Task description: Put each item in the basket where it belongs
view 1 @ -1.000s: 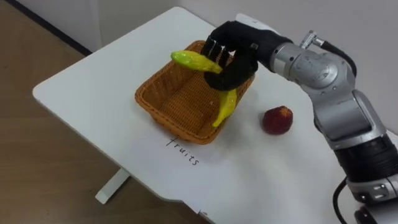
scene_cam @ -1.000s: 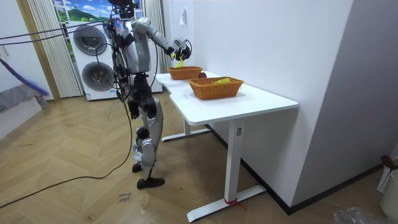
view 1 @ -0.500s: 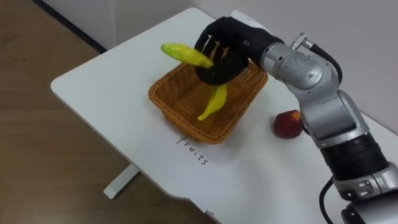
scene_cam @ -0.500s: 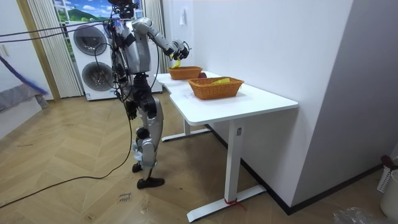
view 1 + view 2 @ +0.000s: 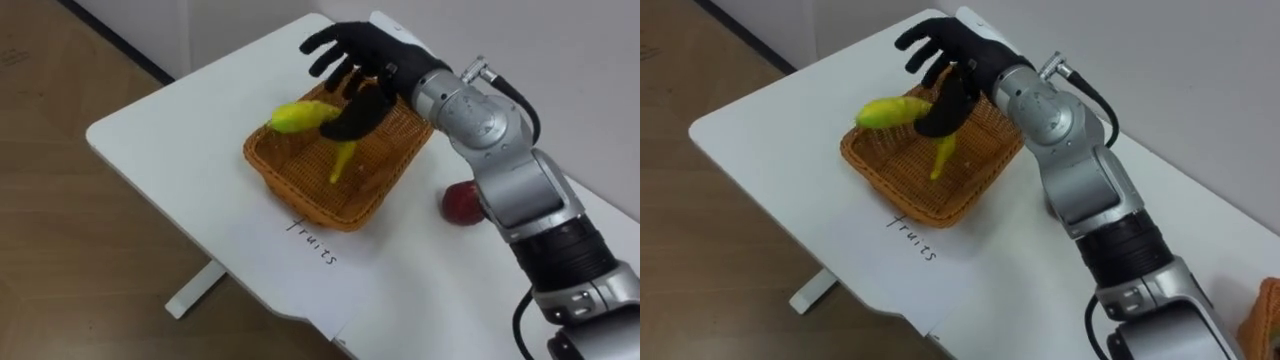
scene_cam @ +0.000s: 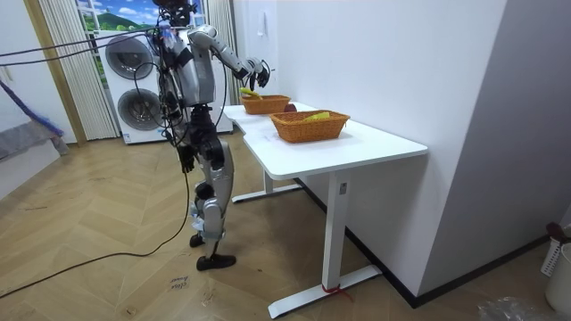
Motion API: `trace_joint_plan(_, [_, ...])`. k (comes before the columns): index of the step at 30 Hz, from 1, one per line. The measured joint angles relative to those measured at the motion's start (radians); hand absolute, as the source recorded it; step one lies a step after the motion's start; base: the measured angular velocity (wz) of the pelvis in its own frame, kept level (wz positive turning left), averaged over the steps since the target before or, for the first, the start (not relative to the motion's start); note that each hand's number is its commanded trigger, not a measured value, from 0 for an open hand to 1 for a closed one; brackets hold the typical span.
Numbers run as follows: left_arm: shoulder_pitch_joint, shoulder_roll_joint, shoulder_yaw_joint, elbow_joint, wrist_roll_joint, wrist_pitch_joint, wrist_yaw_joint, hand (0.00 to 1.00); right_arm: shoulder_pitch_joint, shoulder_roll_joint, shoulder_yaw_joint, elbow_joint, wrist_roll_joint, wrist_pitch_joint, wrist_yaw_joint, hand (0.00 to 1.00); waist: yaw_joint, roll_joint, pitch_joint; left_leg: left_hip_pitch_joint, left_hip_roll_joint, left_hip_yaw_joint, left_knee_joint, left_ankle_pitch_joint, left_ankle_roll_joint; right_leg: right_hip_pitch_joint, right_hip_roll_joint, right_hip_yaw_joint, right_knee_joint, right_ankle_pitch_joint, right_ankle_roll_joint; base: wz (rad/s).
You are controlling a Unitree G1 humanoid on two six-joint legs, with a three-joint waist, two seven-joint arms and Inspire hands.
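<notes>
- White table (image 5: 180,130) over a brown wood floor (image 5: 60,200) carries the work; in the room view the robot stands at its far end, with two stacked washing machines (image 6: 132,85) behind it.
- Much of the red apple (image 5: 460,203) is hidden behind the robot's right forearm; only its left part shows, on the table just beside the basket's right end.
- It cannot be told whether the thumb touches the bananas' stalk end, nor whether the fruit rests on the basket's bottom.
- The left hand (image 6: 187,159) hangs by the robot's hip in the room view, too small to read.
- A second wicker basket (image 6: 310,127) stands further along the table, nearer the room camera, and something yellow shows over its rim, too small to name.
- The wicker basket (image 5: 300,195) near the table's end has a handwritten word (image 5: 315,243) on the table just in front of it.
- Within that basket's outline are the bananas (image 5: 303,117), joined at the stalk: one points to the left near the rim, the other points down into the basket.
- The right hand (image 5: 365,55) is above the basket's far side with its fingers partly open and still bent, curled round nothing.
- Count: two bananas, one apple, two baskets.
</notes>
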Motion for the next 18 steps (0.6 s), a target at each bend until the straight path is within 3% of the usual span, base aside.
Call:
trace_joint_plan(11, [-0.001, 0.002, -0.005, -0.001, 0.002, -0.001, -0.003, 0.00, 0.000, -0.008, 0.000, 0.009, -0.001, -0.003, -0.027, 0.00, -0.015, -0.002, -0.0013, 0.001, -0.001, 0.001, 0.003, 0.000, 0.000, -0.001, -0.001, -0.002, 0.000, 0.000, 0.000, 0.00])
trace_joint_plan(18, [-0.005, 0.001, -0.007, -0.003, 0.014, -0.002, -0.003, 0.00, 0.000, -0.046, 0.000, 0.009, -0.018, -0.016, -0.034, 0.00, -0.050, 0.000, 0.0000, 0.002, -0.001, 0.004, 0.003, 0.000, 0.000, -0.001, 0.000, 0.023, 0.000, 0.000, 0.000, -0.02])
